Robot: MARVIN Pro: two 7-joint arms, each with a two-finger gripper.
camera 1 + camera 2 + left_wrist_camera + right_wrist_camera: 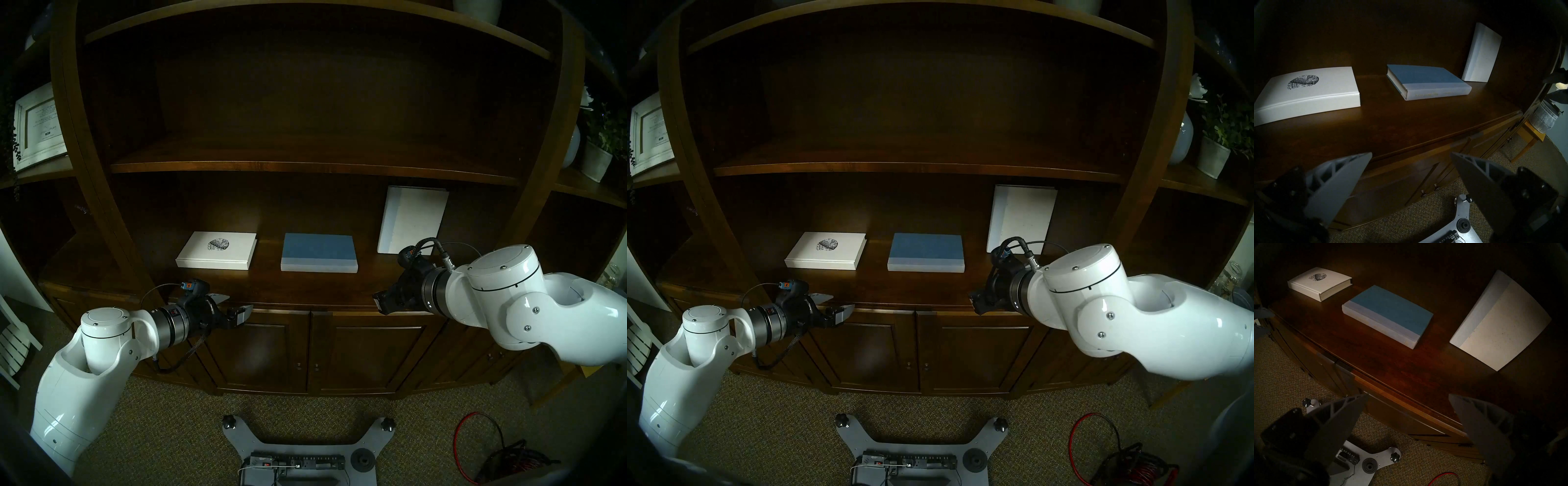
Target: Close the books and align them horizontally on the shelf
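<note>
Your right gripper and left gripper hang before the shelf, jaws wide and empty. The plain white book stands at the right rear; tip it flat gently, level with the blue book.

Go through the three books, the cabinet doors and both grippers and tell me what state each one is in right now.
White book with the round emblem: closed, lying flat on the shelf.
Blue book: closed, lying flat.
Plain white book: closed, standing upright at the back.
Cabinet doors: shut.
Left gripper: jaws open, empty.
Right gripper: jaws open, empty.
</note>
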